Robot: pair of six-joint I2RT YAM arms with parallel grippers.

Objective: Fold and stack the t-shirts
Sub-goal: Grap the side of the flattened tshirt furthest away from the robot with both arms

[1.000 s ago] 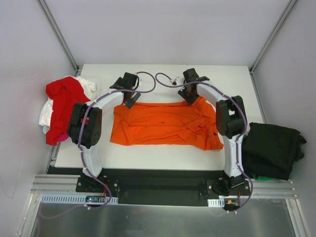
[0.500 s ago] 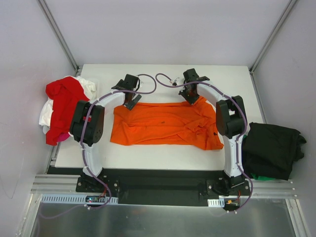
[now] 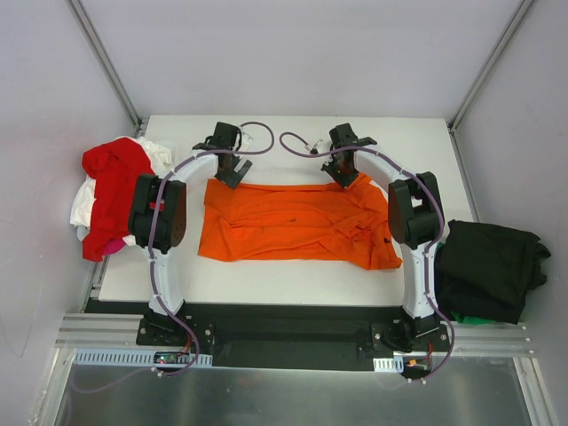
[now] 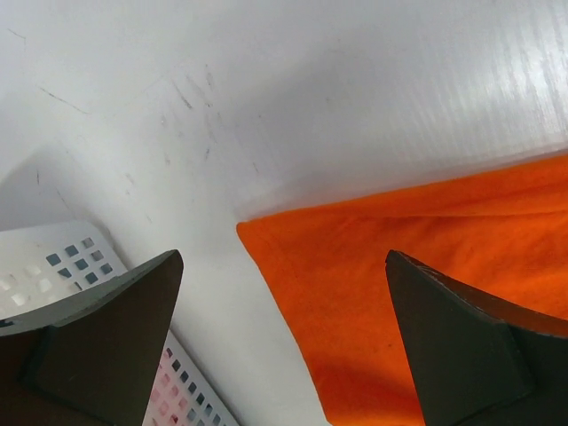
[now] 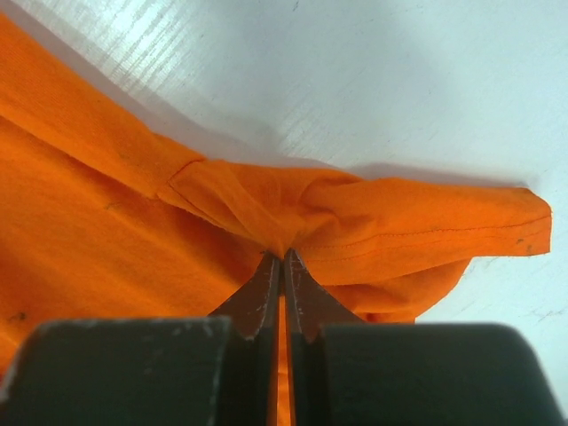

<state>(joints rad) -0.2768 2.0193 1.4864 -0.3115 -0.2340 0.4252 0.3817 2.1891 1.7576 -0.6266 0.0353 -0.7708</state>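
My right gripper (image 5: pixel 282 259) pinches a fold at the far edge of the orange t-shirt (image 3: pixel 293 222); my left gripper (image 4: pixel 282 288) (fingers spread wide) hangs over its other far corner.

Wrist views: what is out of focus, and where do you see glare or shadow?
Left wrist: the left gripper looks dark and soft-edged; the table glares at upper right; the corner of the orange t-shirt is sharp. Right wrist: the right gripper is blurred below its tips; the pinched fold's stitching is sharp, with soft shadow behind.
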